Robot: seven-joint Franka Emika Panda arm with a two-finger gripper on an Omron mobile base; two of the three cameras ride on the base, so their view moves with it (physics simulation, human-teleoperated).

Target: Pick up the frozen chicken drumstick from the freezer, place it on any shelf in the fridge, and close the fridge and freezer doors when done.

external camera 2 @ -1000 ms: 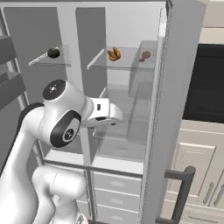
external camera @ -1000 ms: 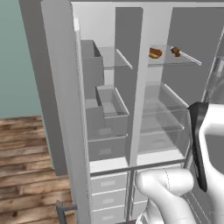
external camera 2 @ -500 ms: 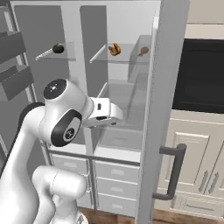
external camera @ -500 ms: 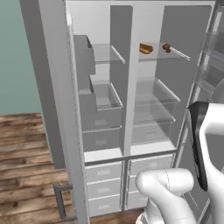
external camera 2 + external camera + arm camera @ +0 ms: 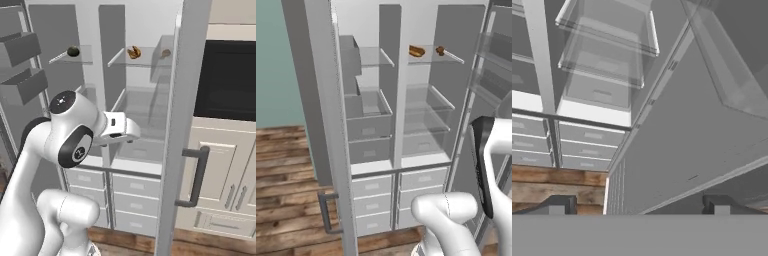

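Clear shelf (image 5: 607,37) above grey drawers (image 5: 587,145), wood floor (image 5: 557,182) below.

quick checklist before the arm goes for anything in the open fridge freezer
1. Both doors open: ok; plain door, other door.
2. Gripper open and empty: ok.
3. Gripper near the top shelf: not ok.
4. Which compartment holds the drumstick: the right one. Brown item with a small dark one; dark round item in the other.
5. Shelves below free for placing: ok.
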